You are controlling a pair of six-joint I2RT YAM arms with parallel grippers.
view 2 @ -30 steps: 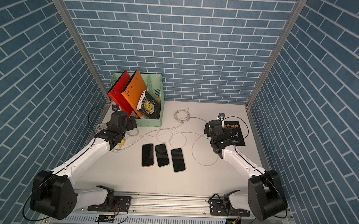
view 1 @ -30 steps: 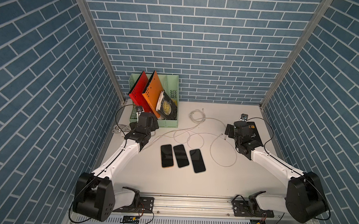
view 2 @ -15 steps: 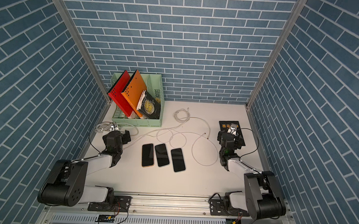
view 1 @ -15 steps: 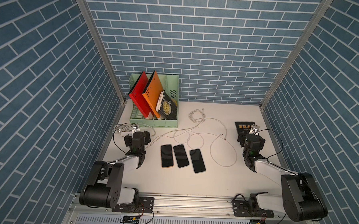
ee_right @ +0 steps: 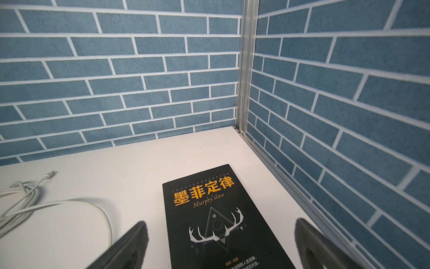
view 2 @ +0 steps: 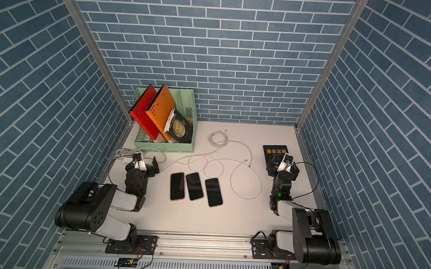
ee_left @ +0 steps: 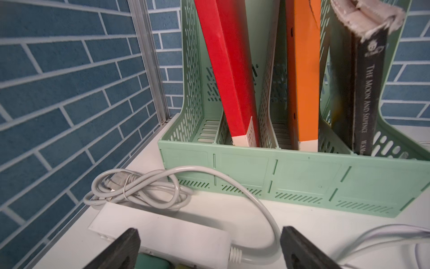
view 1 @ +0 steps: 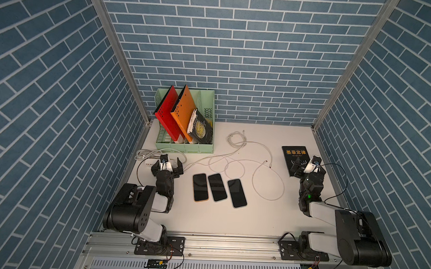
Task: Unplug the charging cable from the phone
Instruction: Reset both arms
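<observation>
Three dark phones [view 1: 200, 187] [view 1: 217, 187] [view 1: 237, 193] lie side by side, screens up, in the middle of the white table. The thin white charging cable [view 1: 268, 199] curls in loops behind and right of them. Its free ends [view 1: 266, 161] rest on the table, apart from the phones. My left gripper [view 1: 167, 164] [ee_left: 209, 233] is open and empty, low over a white power strip [ee_left: 162, 230]. My right gripper [view 1: 308, 169] [ee_right: 221, 222] is open and empty too, over the near end of a black book [ee_right: 209, 209].
A green file holder [view 1: 184, 147] with red and orange folders and a dark book stands at the back left. A thick grey cord [ee_left: 139, 186] is coiled by the power strip. Blue brick walls close the left, back and right sides. Both arms are folded low near the front rail.
Both arms have pulled back from the middle of the table towards the front and folded down. Both grippers stayed open. The phones and cables have not moved.
</observation>
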